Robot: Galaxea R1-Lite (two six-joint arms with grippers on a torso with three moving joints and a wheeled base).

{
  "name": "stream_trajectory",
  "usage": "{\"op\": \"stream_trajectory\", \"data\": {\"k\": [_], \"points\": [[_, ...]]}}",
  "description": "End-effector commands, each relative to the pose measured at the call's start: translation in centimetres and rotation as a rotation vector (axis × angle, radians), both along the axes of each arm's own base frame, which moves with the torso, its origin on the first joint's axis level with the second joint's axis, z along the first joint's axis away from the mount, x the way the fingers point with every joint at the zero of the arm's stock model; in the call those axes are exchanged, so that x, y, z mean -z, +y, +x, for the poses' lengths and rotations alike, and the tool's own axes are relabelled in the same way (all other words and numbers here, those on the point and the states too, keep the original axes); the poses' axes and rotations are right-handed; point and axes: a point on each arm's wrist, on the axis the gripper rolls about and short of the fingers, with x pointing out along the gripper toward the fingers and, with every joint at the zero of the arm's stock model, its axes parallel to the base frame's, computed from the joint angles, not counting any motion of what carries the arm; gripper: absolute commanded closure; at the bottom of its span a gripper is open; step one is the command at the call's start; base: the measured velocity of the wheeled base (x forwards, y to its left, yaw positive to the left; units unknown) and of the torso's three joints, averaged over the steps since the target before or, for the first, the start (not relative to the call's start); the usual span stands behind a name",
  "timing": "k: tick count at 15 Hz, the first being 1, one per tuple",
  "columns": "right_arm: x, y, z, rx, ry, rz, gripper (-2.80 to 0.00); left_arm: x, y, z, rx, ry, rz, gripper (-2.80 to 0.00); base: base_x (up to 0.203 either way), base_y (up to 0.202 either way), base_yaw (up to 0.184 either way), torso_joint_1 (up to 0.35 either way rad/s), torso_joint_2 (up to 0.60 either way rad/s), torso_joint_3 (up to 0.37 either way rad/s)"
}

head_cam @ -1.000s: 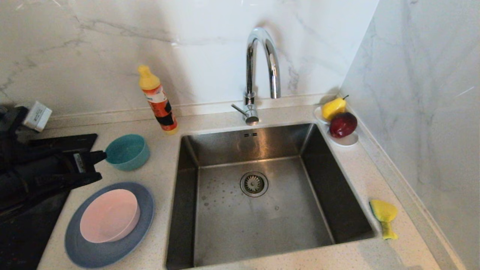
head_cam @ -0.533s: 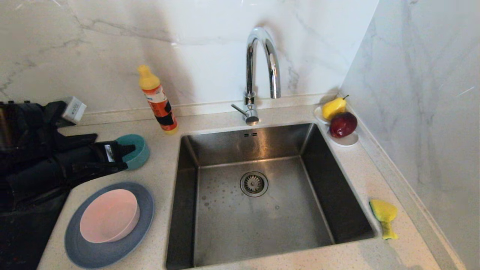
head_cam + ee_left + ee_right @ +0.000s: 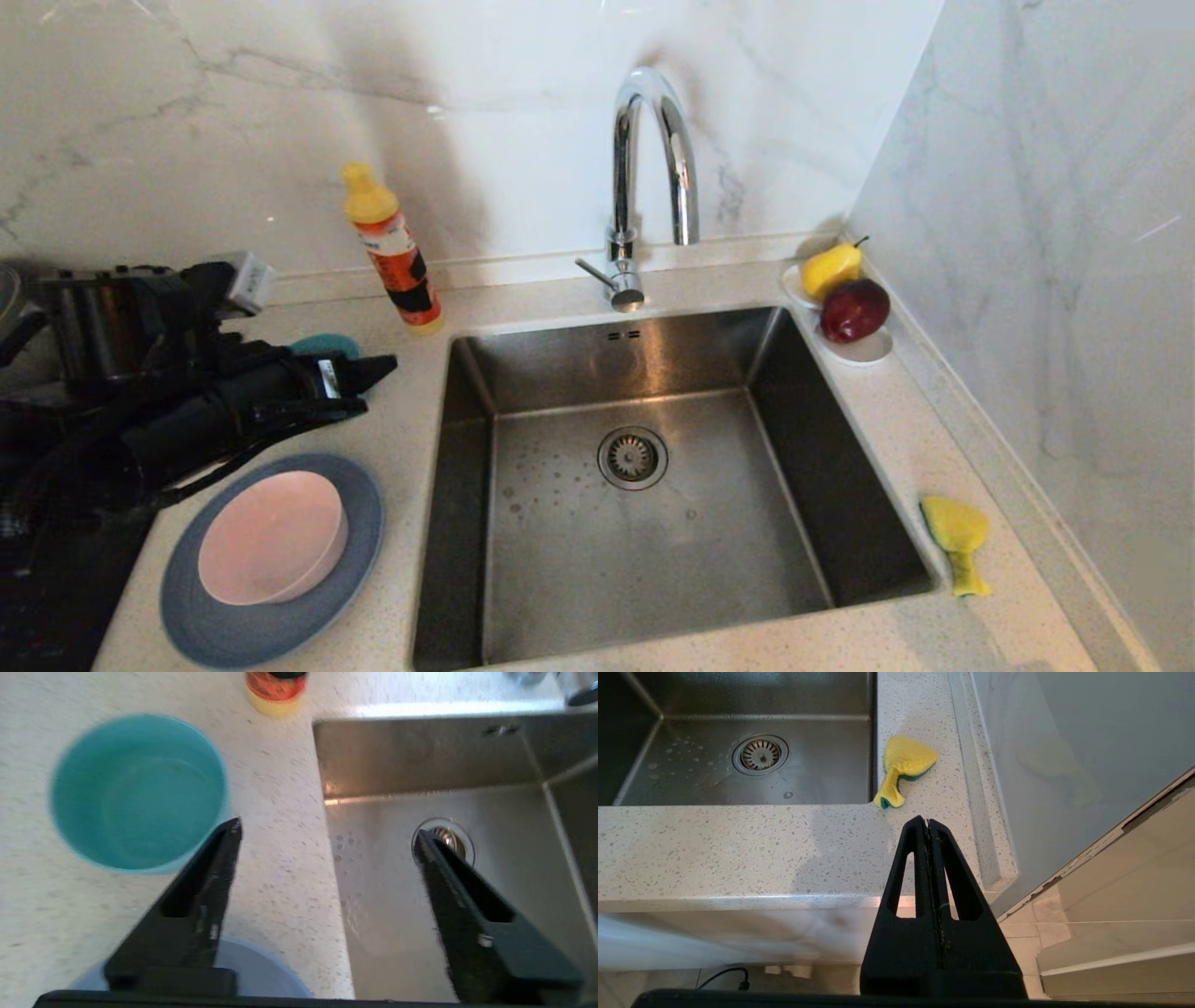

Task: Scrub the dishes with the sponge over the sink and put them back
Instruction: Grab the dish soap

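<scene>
My left gripper (image 3: 373, 383) hangs open and empty over the counter between the teal bowl (image 3: 322, 343) and the sink (image 3: 644, 541), hiding most of the bowl from the head. In the left wrist view the teal bowl (image 3: 138, 793) stands upright beside one finger (image 3: 205, 891), outside the wide gap of the left gripper (image 3: 327, 829). The pale pink bowl (image 3: 271, 537) rests on the slate-blue plate (image 3: 215, 625) near the front left. The yellow sponge (image 3: 957, 537) lies right of the sink. My right gripper (image 3: 928, 821) is shut, parked off the counter's front edge, short of the sponge (image 3: 906, 765).
A curved chrome tap (image 3: 644, 168) rises behind the sink, whose drain (image 3: 632, 457) sits mid-basin. A yellow-and-orange soap bottle (image 3: 392, 252) stands behind the teal bowl. A white saucer (image 3: 864, 350) with a pear and an apple sits at the back right. Marble walls close the back and right.
My left arm has swung right and forward across the teal bowl toward the sink's edge, and its jaws have gone from shut to wide open. Dishes and sponge have not moved.
</scene>
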Motion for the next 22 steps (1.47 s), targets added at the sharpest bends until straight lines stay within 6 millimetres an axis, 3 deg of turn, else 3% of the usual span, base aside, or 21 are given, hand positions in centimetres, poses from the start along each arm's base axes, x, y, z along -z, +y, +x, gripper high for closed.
{"op": "stream_trajectory", "data": {"k": [1,10,17,22], "points": [[0.0,0.0,0.0,-0.001,-0.002,0.0,0.0,0.9,-0.6,0.8,-0.005,0.026,0.015,-2.8,0.0,0.0,0.0,0.0,0.0,0.0],[0.0,0.0,0.0,-0.002,-0.002,0.0,0.0,2.4,-0.8,3.5,-0.055,-0.085,0.001,-2.8,0.0,0.0,0.0,0.0,0.0,0.0],[0.0,0.0,0.0,0.0,-0.001,-0.001,0.0,4.9,-0.9,6.6,-0.08,-0.185,0.0,-2.8,0.0,0.0,0.0,0.0,0.0,0.0],[0.0,0.0,0.0,0.0,-0.002,-0.001,0.0,4.6,-0.1,7.3,-0.106,-0.231,-0.001,-2.8,0.0,0.0,0.0,0.0,0.0,0.0]]}}
